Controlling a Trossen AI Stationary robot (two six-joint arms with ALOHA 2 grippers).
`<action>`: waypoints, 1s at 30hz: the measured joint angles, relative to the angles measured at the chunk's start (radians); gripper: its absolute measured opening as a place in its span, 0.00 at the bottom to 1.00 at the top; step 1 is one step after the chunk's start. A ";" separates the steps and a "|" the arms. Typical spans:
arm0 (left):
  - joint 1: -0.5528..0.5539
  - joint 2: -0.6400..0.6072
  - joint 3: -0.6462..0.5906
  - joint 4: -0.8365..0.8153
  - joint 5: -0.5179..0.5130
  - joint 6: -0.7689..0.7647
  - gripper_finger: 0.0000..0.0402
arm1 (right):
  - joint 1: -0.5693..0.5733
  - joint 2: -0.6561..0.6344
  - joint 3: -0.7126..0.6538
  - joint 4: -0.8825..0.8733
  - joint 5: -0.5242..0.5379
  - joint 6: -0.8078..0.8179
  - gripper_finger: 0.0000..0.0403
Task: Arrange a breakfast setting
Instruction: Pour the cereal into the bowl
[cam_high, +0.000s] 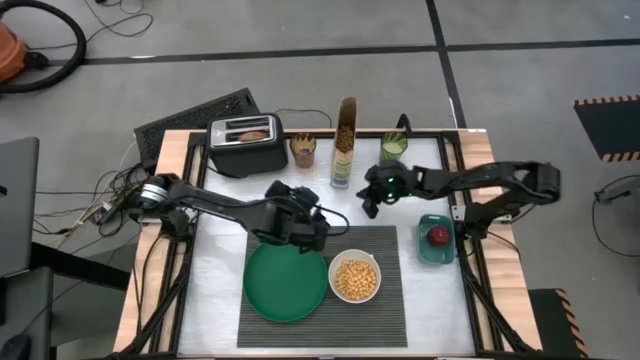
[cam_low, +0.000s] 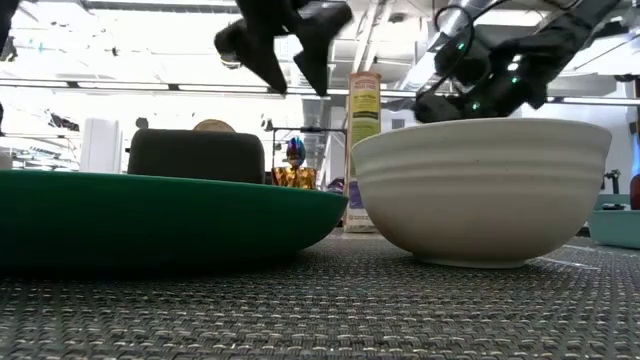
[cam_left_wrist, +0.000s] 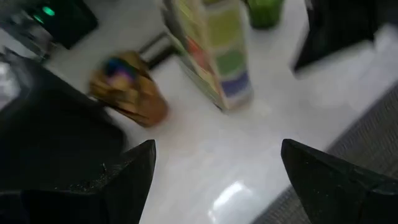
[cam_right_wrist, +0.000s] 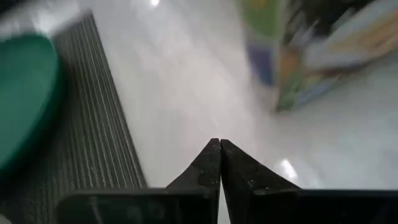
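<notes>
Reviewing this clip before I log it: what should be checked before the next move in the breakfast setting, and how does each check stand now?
1. Plate on placemat: ok. The green plate lies on the left part of the placemat, overhanging its left edge.
2. Bowl filled: ok. The white bowl holds yellow cereal, beside the plate.
3. Left gripper free: ok, open and empty, above the table behind the plate.
4. Right gripper free: ok, shut on nothing, above bare table behind the mat.
5. Bagel ready: cannot tell; something sits in the toaster.
6. Spoon placed: not ok; it stands in the gold cup.
</notes>
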 joint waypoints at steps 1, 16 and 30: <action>-0.006 -0.021 0.000 -0.023 -0.021 -0.015 0.82 | 0.005 0.031 0.009 -0.001 0.000 0.000 0.07; -0.024 -0.118 0.001 -0.235 -0.124 -0.107 0.82 | -0.043 0.335 0.254 -0.025 -0.024 -0.032 0.07; -0.015 -0.118 0.001 -0.274 -0.174 -0.107 0.82 | -0.208 0.329 0.291 -0.075 -0.022 -0.059 0.08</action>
